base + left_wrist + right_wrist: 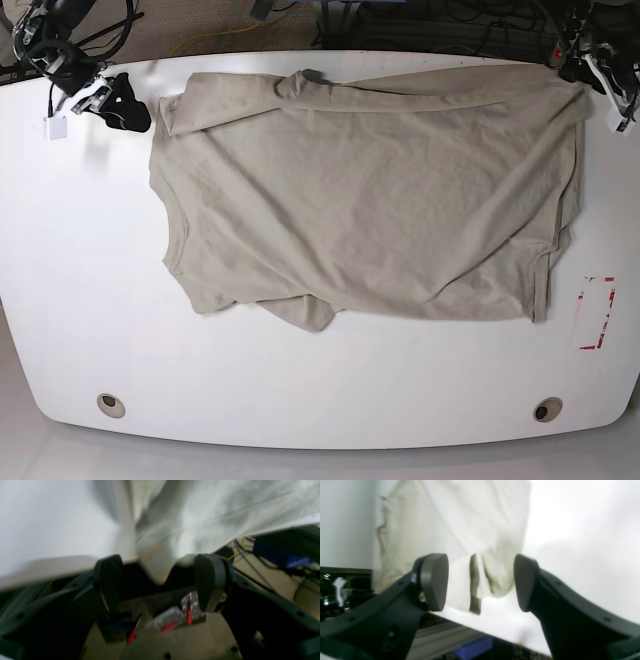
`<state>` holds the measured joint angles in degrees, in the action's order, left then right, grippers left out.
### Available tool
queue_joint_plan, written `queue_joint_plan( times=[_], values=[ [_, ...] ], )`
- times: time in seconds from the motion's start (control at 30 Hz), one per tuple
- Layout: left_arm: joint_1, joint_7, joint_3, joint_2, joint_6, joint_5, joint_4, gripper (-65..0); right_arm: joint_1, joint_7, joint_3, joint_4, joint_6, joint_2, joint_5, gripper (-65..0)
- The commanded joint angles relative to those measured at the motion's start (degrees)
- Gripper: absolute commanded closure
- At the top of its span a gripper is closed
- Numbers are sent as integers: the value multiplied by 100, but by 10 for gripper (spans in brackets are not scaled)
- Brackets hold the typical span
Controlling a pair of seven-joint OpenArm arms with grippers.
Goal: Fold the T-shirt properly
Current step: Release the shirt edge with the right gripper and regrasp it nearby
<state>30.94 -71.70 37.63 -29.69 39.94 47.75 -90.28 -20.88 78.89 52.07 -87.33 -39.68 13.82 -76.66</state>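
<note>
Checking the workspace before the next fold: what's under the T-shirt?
The T-shirt lies spread on the white table, which shows bare all around it. Most of its far edge stops just short of the table's back edge. Anything beneath the cloth is covered; no lump suggests a hidden object.

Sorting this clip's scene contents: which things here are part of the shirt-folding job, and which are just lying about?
Part of the job:
- T-shirt, spread on the white table
- left gripper, open
- right gripper, open

Lying about:
- red-marked rectangle on the table
- cables behind the far edge
</note>
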Motion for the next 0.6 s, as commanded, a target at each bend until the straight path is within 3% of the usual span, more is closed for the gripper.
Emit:
queue_joint_plan(
  times=[0.0, 0.3, 0.57],
  values=[
    [14, 150, -101, -94, 6, -76, -84, -421, -131, -8, 160, -80, -32, 72, -206, -401],
    [5, 150, -171, -94, 6, -199, -102, -421, -140, -8, 142, 641, -32, -411, -197, -395],
    [5, 168, -171, -94, 6, -199, -102, -421, -131, -26, -377, 25, -32, -508, -127, -393]
  ],
)
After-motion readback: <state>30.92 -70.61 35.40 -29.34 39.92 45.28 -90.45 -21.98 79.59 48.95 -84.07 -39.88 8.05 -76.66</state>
